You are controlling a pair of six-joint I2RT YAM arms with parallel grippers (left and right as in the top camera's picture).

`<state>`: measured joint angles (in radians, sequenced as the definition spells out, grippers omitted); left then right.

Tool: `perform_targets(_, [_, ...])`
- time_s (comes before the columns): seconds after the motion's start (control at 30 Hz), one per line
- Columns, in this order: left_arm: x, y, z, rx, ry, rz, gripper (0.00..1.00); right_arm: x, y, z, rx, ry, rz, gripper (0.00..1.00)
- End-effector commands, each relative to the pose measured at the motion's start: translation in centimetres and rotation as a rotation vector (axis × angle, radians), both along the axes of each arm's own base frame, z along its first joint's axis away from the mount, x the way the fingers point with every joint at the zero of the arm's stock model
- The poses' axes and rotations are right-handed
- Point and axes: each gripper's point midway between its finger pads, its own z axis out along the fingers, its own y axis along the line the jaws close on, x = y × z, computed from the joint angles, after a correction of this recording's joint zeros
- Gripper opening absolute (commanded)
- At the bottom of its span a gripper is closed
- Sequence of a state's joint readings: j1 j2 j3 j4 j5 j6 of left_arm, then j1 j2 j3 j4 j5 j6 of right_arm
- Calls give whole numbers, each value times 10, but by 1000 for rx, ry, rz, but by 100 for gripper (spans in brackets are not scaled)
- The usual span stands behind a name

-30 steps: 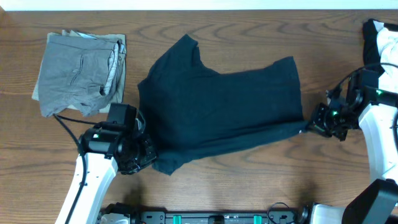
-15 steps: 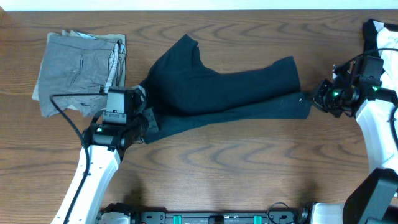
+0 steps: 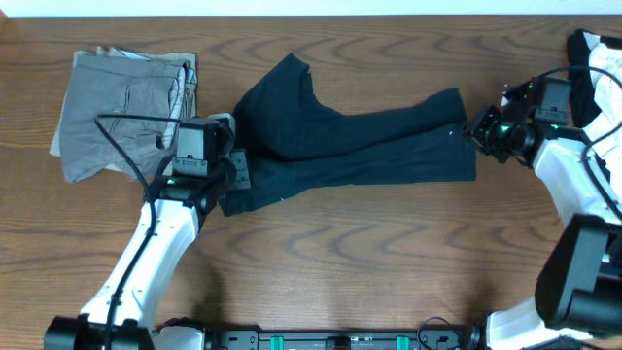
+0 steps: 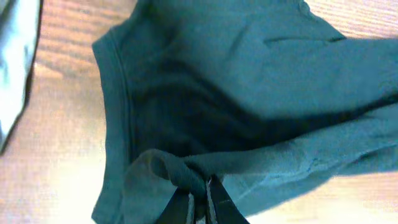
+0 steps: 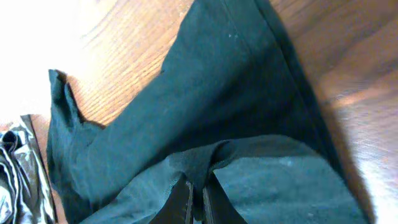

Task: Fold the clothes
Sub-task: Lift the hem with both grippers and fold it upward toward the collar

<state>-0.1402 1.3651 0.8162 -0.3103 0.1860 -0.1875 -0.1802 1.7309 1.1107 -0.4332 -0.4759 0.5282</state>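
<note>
Count on worktop [image 3: 389,262]: dark T-shirt [image 3: 360,146], 1. Grey shorts [image 3: 121,112], left of T-shirt, 1. Black-and-white garment heap [image 3: 598,68], right of T-shirt, 1. My claws, 2: left claw [image 4: 200,190], right claw [image 5: 196,183].

Matt cloth T-shirt [image 3: 350,146], glossy wood table [image 3: 389,253]

1. The right jaws stand pressed together at the bottom middle of the view, pinching a raised fold of the dark navy T-shirt [image 5: 205,106].
2. From the pinch, the cloth drapes down on both sides and runs away as a long, folded band.
3. A stitched hem [image 5: 281,65] borders the band on one side, lying flat on the wooden desk [image 5: 348,74].
4. On the other side the shirt ends in a narrow, crumpled point [image 5: 59,93].
5. Bare desk shows on either side of the band, and glare washes out one corner of the view.
6. The left jaws pinch the shirt too.
</note>
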Motion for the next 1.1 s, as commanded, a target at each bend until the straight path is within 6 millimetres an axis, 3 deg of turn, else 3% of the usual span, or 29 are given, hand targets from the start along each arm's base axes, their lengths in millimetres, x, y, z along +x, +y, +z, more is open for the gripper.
perform_targets(0.0, [12,2,3,49,-42,-33,6,7,9,-9,28,16,-3,4])
perform_targets(0.07, [17,2,3,51,-60,-31,7,11,9,-14,27,15,0,5])
perform_targets(0.1, [20,4,2,58,-66,-25,10,12,9,-17,25,14,-1,17])
perform_targets(0.13, [21,5,1,64,-68,-20,17,14,8,-18,20,7,1,35])
perform_targets(0.2, [20,7,0,73,-63,-13,42,16,4,-18,-19,-29,51,56])
perform_targets(0.23, [19,7,0,75,-58,-13,55,15,2,-18,-36,-38,71,60])
perform_targets(0.37, [7,9,-2,78,-15,-6,66,-1,-15,-26,-55,13,84,61])
perform_targets(0.5, [-18,13,-8,69,85,23,67,-34,-28,-39,-32,147,76,55])
perform_targets(0.7, [-54,18,-32,90,258,33,64,-65,-27,-48,-42,256,137,49])
perform_targets(0.87, [-53,31,-49,163,289,67,50,-69,-24,-48,-35,274,143,48])
perform_targets(1.07, [-53,31,-79,177,367,63,41,-74,-23,-49,-28,295,145,47])
